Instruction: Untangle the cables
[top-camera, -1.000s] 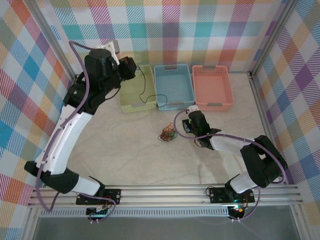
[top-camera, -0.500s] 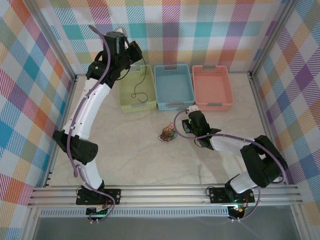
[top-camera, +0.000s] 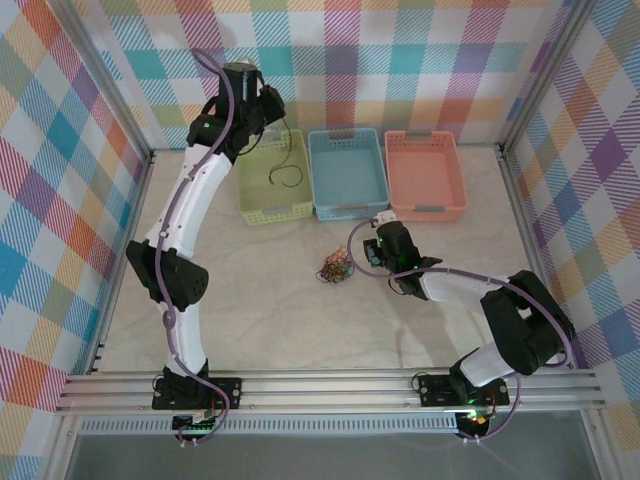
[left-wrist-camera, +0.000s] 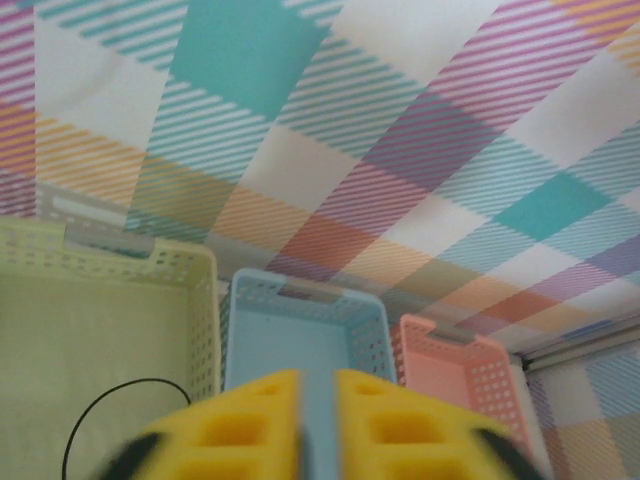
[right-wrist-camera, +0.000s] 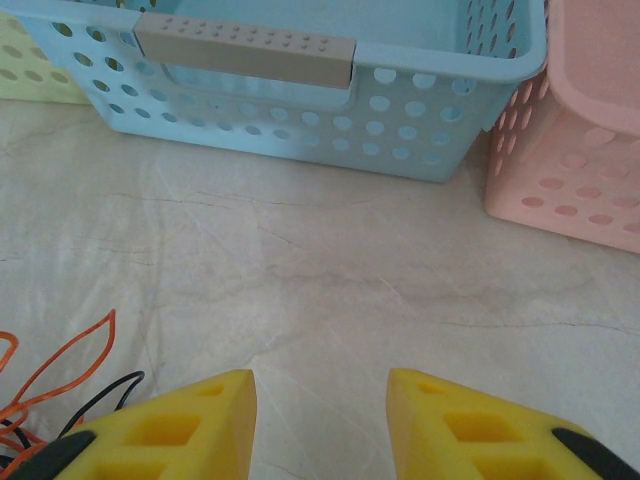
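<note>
A small tangle of red/orange, green and black cables (top-camera: 335, 268) lies on the table in front of the baskets. One black cable (top-camera: 288, 178) runs from my left gripper down into the green basket (top-camera: 258, 212), its lower part curled there; it also shows as the black cable (left-wrist-camera: 98, 425) in the left wrist view. My left gripper (top-camera: 270, 106) hangs high above that basket's far end. Its yellow fingers (left-wrist-camera: 250, 420) stand a narrow gap apart with the black cable still hanging from them. My right gripper (top-camera: 368, 252) sits low just right of the tangle, open and empty over bare table (right-wrist-camera: 320, 390). Orange and black cable loops (right-wrist-camera: 70, 365) lie left of its left finger.
Three baskets stand in a row at the back: green, blue (top-camera: 348, 211) and pink (top-camera: 427, 211). The blue basket's near wall (right-wrist-camera: 300, 110) is close ahead of my right gripper, and the pink wall (right-wrist-camera: 580, 170) is to its right. Plaid walls enclose the table.
My left arm has come down and swung back over the green basket. Its jaws have parted, but the black cable still hangs from them into the basket. The right arm has not moved.
</note>
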